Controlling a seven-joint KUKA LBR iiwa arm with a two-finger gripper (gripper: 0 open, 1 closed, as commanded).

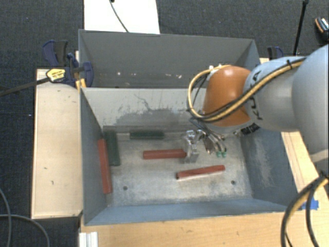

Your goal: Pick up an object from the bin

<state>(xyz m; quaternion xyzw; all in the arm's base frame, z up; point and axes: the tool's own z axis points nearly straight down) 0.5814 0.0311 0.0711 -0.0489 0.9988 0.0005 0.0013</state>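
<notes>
- You have the gripper [194, 149] low over the floor of the grey metal bin [97, 133], a little right of centre, under the arm's orange wrist cover [226, 94].
- You cannot tell from this view how wide the gripper is set, nor whether it has hold of anything.
- The gripper is at the right end of a flat red rectangular bar [163, 154], which lies left to right in the middle of the floor. Whether the two touch cannot be told.
- On the near side of the gripper lies a second red bar [200, 173], slightly tilted, with its right end a little farther than its left.
- A short dark green bar [146, 135] lies close to the far wall, to the left of the gripper.
- Along the left wall you will see a long red strip [105, 166] and a dark green block [112, 148] side by side, well apart from the gripper.
</notes>
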